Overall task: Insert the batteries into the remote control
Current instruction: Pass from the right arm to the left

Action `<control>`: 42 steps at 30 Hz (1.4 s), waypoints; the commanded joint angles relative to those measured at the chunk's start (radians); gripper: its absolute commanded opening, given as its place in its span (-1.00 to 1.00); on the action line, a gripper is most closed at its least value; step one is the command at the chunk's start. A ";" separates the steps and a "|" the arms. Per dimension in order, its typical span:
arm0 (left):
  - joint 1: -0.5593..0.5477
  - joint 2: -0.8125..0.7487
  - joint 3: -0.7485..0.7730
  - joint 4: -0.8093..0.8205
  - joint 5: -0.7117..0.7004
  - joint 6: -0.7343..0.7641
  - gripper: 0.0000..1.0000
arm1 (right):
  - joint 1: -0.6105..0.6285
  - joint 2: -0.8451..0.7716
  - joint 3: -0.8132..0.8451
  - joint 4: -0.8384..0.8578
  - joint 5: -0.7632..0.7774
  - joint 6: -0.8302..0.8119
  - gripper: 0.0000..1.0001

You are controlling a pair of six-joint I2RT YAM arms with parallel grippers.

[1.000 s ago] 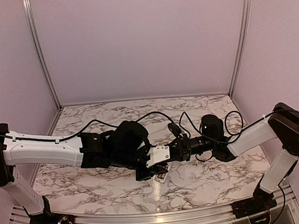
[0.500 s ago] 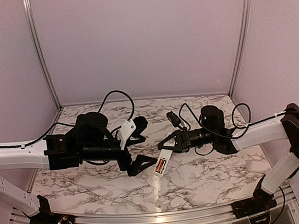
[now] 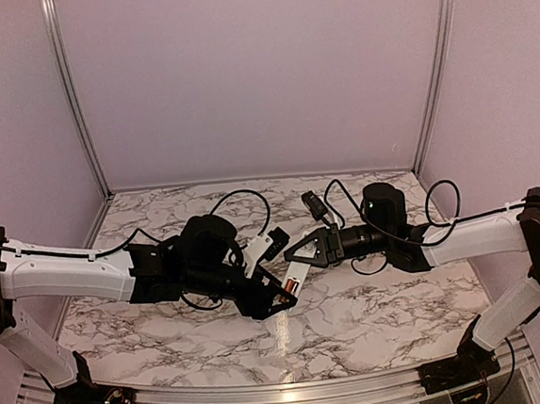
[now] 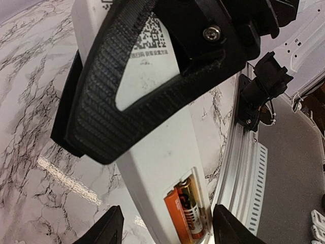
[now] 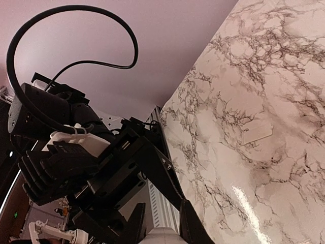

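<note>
Two batteries (image 4: 185, 211) are seen lying side by side in the bay at the end of the remote control (image 4: 161, 162). The remote control is held up over the marble table (image 3: 385, 329) and is squeezed tight by the right gripper (image 5: 161, 231). Half a second ago the left gripper (image 4: 167, 226) was pulled away to the side. Now it has been brought back, and its fingers are spread wide, one on each side of the end with the bay. Nothing is gripped by it. Both batteries look to be in place, so the loading is judged nearly done. A small flat white piece (image 5: 256, 133) is seen on the table. It may be the lid, but that cannot be told.
</note>
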 commanded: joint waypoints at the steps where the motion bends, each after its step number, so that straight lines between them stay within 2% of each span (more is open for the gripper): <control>1: 0.010 0.028 0.036 0.013 -0.017 -0.062 0.16 | 0.001 -0.029 0.038 -0.010 0.013 -0.018 -1.00; 4: 0.021 0.035 0.028 0.023 -0.015 -0.080 -0.05 | 0.001 -0.035 0.036 -0.011 0.011 -0.022 -1.00; 7: 0.030 0.036 0.019 0.024 -0.010 -0.089 -0.13 | 0.001 -0.036 0.032 -0.010 0.010 -0.025 -1.00; 8: 0.032 0.035 0.017 0.025 -0.006 -0.087 -0.11 | 0.001 -0.036 0.030 -0.010 0.013 -0.027 -1.00; 12: 0.034 0.002 -0.008 0.062 0.000 -0.074 0.41 | 0.000 -0.034 0.030 -0.030 0.029 -0.037 -1.00; 14: 0.039 -0.031 -0.030 0.075 -0.031 -0.075 0.58 | -0.006 -0.034 0.029 -0.053 0.043 -0.046 -1.00; 18: 0.045 -0.093 -0.061 0.073 -0.105 -0.065 0.67 | -0.028 -0.045 0.009 -0.067 0.073 -0.035 -1.00; 24: 0.007 -0.083 -0.038 0.040 -0.238 -0.082 0.75 | -0.037 -0.045 -0.005 -0.107 0.164 -0.016 -1.00; 34: -0.097 0.094 0.152 -0.094 -0.461 -0.089 0.74 | -0.030 -0.035 -0.019 -0.085 0.217 0.039 -1.00; 42: -0.110 0.195 0.257 -0.182 -0.573 -0.075 0.52 | -0.009 -0.025 -0.017 -0.071 0.217 0.057 -1.00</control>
